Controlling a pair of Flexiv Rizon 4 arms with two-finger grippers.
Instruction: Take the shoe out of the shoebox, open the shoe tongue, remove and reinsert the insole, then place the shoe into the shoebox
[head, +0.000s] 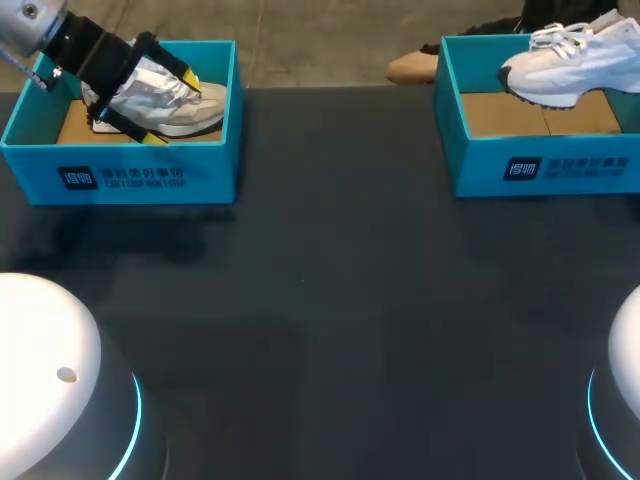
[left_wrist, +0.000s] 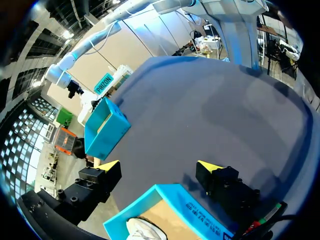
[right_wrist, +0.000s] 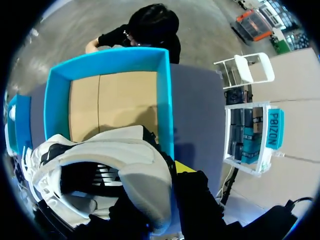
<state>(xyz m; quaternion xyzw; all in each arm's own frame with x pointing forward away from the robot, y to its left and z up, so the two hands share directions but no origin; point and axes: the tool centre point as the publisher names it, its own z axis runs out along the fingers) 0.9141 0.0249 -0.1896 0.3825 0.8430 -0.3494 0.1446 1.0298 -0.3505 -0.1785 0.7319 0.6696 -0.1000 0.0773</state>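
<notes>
Two shoes, two shoeboxes. Left tool (head: 168, 108) open well above boxed grey shoe (head: 195, 110); right tool (right_wrist: 167, 172) clamps white shoe (head: 570, 70) above right shoebox (head: 540, 165).

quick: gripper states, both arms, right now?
Left gripper: open, fingers empty, well above the grey shoe in the left shoebox.
Right gripper: shut on the white shoe, held over the right shoebox.

L shoebox (head: 150, 180) sits at the table's (head: 330, 280) far-left corner, R shoebox (head: 540, 165) at its far-right corner, well apart. L shoe (head: 195, 112) lies in L shoebox w/ L gripper (head: 170, 108) well above it. R shoe (head: 570, 65) hangs above R shoebox.
</notes>
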